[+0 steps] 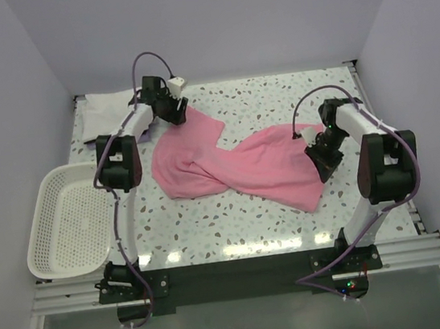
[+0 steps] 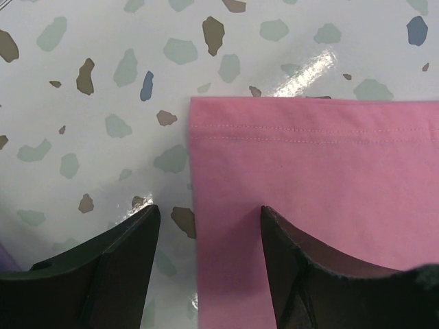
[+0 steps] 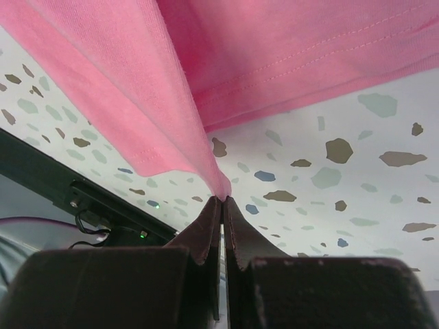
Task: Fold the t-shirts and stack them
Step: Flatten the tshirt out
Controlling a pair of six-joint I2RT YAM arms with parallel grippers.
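The pink t-shirt point(image 1: 236, 166) lies twisted across the middle of the table. My left gripper point(image 1: 177, 112) is open at the shirt's far left corner; in the left wrist view the hemmed pink corner point(image 2: 309, 171) lies flat on the table, one finger over the cloth and one over bare table. My right gripper point(image 1: 321, 154) is shut on the pink shirt's right edge; in the right wrist view the fingertips point(image 3: 223, 200) pinch a fold of pink cloth point(image 3: 158, 82) lifted above the table. The white folded t-shirt point(image 1: 107, 109) lies at the far left corner.
A white mesh basket point(image 1: 69, 221) stands at the table's left edge. White walls enclose the table on the far, left and right sides. The terrazzo tabletop point(image 1: 275, 92) shows around the shirt.
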